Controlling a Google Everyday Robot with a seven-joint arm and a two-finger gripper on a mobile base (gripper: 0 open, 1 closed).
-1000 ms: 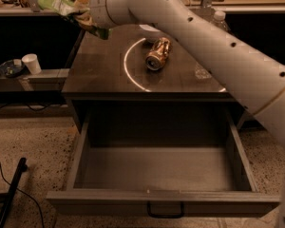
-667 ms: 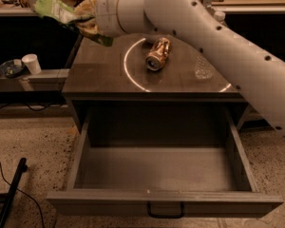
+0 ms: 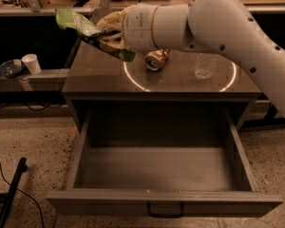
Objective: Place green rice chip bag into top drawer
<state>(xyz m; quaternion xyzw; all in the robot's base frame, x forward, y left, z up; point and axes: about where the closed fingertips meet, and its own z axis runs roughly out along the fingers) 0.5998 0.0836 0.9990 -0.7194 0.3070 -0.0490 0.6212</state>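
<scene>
- Up over the table's (image 3: 97, 80) far left side, the gripper (image 3: 106, 35) is clamped on the green rice chip bag (image 3: 78, 23).
- Nearer, the top drawer (image 3: 166, 201) stands pulled out.
- Just right of the gripper, a copper can (image 3: 156, 60) lies on the table.

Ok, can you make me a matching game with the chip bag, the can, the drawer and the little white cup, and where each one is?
1 green rice chip bag
2 copper can
3 top drawer
4 white cup

A pulled open below the table
B lying on its side on the table
C gripped by the end effector, up over the table's left edge
D standing on the ledge left of the table

Pairs: 1-C, 2-B, 3-A, 4-D
</scene>
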